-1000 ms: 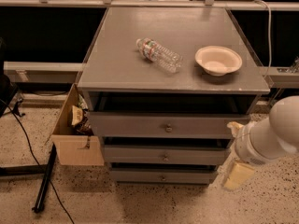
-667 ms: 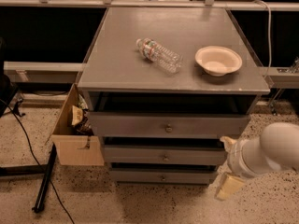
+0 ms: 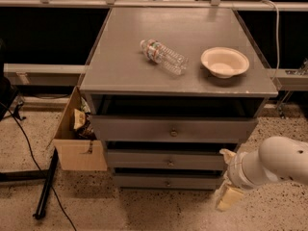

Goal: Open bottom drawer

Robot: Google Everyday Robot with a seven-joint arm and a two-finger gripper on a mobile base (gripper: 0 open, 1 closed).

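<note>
The bottom drawer (image 3: 144, 181) sits shut, lowest in the stack. Stiff, likely light, slides straight out; grab its small centre knob (image 3: 168, 182). The hand (image 3: 228, 177) hovers just right of it. Spread wide open.

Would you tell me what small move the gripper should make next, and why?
Probably shift the gripper left toward the knob of the bottom drawer: it hangs off the right edge of the cabinet, beside that drawer, whose front looks shut and untouched.
</note>
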